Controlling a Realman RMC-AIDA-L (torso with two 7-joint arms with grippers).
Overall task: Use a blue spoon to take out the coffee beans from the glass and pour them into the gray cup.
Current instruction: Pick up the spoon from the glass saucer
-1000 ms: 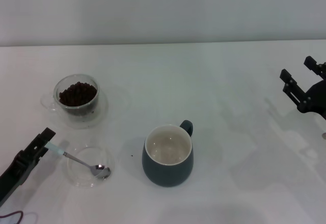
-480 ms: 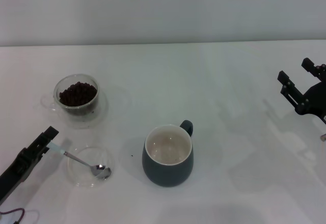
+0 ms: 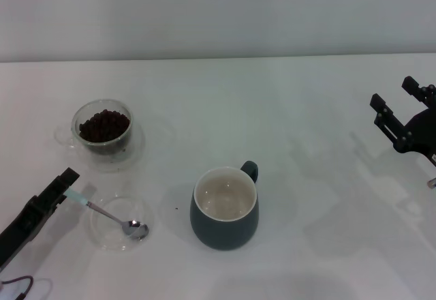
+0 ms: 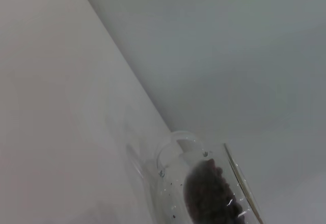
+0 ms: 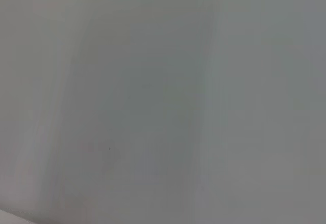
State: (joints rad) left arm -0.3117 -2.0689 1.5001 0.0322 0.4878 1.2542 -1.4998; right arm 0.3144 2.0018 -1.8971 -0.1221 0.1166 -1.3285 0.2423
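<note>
Left gripper (image 3: pixel 66 189) pinches the blue spoon (image 3: pixel 109 214) by its handle.
Arm reaches low across the table; right gripper (image 3: pixel 397 110) hovers spread, far right.

The small clear double-walled glass (image 4: pixel 204 188) is cut off in the left wrist view — its dark coffee beans (image 4: pixel 214 196) too (lower part unseen).

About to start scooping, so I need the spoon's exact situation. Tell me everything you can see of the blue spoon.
The blue spoon is a small teaspoon with a shiny metal bowl, a thin metal shaft and a pale light-blue handle. Its bowl rests in a shallow clear dish, holding no beans, and the shaft slants up over the dish's rim toward the robot's left. The left claw is at the handle's end, apparently gripping it. It lies nearer the robot than the glass and left of the gray cup.
</note>
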